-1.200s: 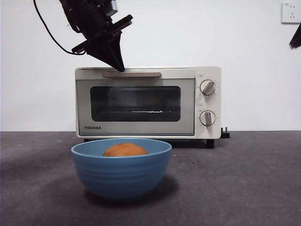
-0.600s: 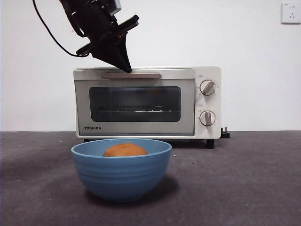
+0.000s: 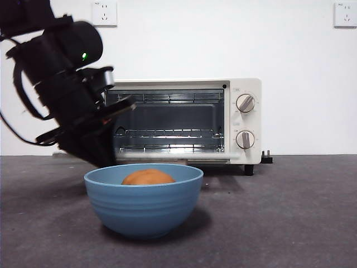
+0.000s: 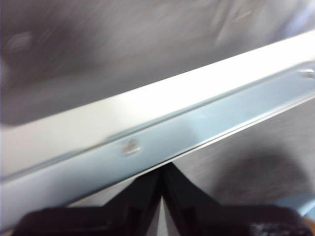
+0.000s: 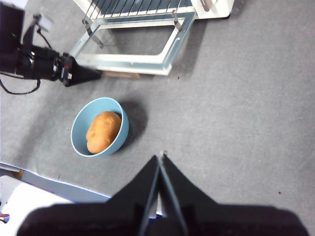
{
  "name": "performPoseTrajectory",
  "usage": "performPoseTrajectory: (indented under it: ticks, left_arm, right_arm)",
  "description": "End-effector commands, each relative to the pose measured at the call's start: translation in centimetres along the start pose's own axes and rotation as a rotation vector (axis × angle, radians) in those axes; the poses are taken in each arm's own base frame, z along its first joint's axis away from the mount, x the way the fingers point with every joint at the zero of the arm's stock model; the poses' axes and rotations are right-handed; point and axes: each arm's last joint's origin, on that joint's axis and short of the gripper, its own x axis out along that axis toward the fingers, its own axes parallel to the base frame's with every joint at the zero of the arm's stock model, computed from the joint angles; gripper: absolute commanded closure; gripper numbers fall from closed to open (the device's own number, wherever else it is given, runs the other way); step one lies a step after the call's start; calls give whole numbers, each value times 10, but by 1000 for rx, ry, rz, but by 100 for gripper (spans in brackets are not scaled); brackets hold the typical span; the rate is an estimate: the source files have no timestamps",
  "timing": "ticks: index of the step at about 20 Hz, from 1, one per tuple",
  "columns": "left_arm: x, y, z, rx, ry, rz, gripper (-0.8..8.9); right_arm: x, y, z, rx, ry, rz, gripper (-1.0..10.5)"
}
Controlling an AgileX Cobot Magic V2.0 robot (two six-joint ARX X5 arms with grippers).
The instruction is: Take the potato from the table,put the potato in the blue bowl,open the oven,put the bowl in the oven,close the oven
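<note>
The oven [image 3: 245, 120] stands at the back of the table [image 3: 290, 212] with its door [image 5: 130, 63] folded down flat and the wire rack [image 3: 167, 134] showing inside. My left gripper [image 3: 103, 159] is low at the door's front left corner, jaws shut, tip right at the door's pale edge [image 4: 147, 142]. The blue bowl [image 3: 144, 209] sits in front of the oven with the potato [image 3: 148, 177] lying in it. In the right wrist view the bowl [image 5: 78, 125] and potato [image 5: 102, 132] lie far below my right gripper [image 5: 160, 162], which is shut and holds nothing.
The lowered door reaches out toward the bowl, leaving a short gap between them. The left arm's dark body [image 3: 61, 84] covers the oven's left side. Wall sockets [image 3: 104, 12] are on the white wall behind. A white edge [image 5: 29, 191] borders the table near the bowl.
The oven door has gone from closed to folded fully down. The left gripper has dropped from the handle at the oven's top to low at the door's front left.
</note>
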Motion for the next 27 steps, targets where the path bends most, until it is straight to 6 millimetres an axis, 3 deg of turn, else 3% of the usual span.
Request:
performPoseTrajectory:
  ticks: [1,9,13,18,23,27]
  left_arm:
    - [-9,1,17,8,-128,19,820]
    - [-9,2,6,94,-17,31,820]
    - [-23,-1,0,162,33,26,819]
    - [-73,-14,-14,153,87,-75,819]
    - [-132,-26,-41,177,121,-80,819]
    - [-164,-31,-60,171,113,-80,819]
  right_arm:
    - [2,-1,0,7,0,0,958]
    - [3,-2,-1,17,17,-1,958]
    - [3,-2,-2,23,29,-2,958]
    - [12,-4,3,70,93,76,946]
    - [41,-14,26,127,168,171,949]
    - [72,-4,41,115,222,169,950]
